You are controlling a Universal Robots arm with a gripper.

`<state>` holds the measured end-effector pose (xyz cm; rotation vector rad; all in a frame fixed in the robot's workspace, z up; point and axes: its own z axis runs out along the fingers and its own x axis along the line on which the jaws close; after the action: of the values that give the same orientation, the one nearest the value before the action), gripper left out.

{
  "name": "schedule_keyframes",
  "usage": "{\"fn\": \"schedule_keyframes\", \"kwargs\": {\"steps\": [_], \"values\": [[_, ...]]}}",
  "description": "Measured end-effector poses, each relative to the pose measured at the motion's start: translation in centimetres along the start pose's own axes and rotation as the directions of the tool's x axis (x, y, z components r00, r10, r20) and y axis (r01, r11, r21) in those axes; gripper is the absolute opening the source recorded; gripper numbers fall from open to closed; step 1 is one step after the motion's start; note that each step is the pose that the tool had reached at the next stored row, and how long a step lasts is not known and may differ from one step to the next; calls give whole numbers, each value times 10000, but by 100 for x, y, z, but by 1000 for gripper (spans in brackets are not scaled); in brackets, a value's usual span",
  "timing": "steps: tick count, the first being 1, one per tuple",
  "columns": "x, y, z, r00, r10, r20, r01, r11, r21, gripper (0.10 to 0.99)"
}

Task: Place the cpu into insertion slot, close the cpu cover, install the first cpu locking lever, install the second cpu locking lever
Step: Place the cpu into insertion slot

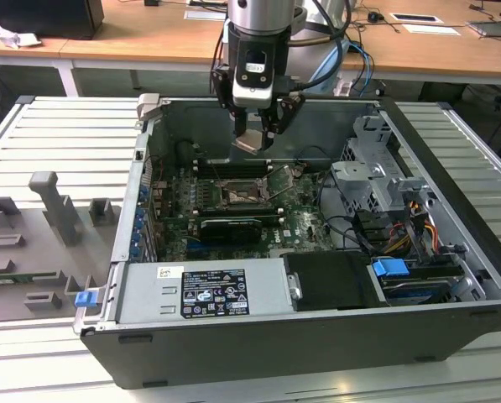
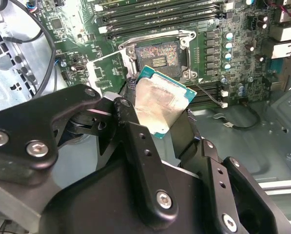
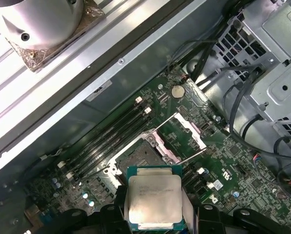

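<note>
My gripper (image 1: 257,134) hangs over the open computer case, shut on the cpu (image 1: 250,143). The cpu is a thin silver-beige square with a green edge, tilted between the black fingers (image 2: 135,141) in the second wrist view (image 3: 152,200). It is held above the motherboard, apart from it. The insertion slot (image 1: 237,197) lies open below, its dark contact field bare (image 2: 157,56) (image 3: 141,157). The cpu cover (image 3: 186,132) stands swung open beside the socket (image 2: 105,72), green board showing through its window. A thin locking lever (image 3: 190,157) sticks out raised next to the socket.
Long black memory slots (image 1: 233,168) run behind the socket and a black card (image 1: 232,228) lies in front of it. A drive cage (image 1: 376,180) and cables (image 1: 359,231) fill the case's right side. The power supply (image 1: 204,290) spans the front. Grey fixtures (image 1: 57,206) stand outside on the exterior view's left.
</note>
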<state>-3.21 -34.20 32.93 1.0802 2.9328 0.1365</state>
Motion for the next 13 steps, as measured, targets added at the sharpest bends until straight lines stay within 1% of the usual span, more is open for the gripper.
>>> {"fn": "schedule_keyframes", "kwargs": {"steps": [13], "values": [[0, 0, 6, 9986, 521, 45, -521, 9986, -11, 525]]}}
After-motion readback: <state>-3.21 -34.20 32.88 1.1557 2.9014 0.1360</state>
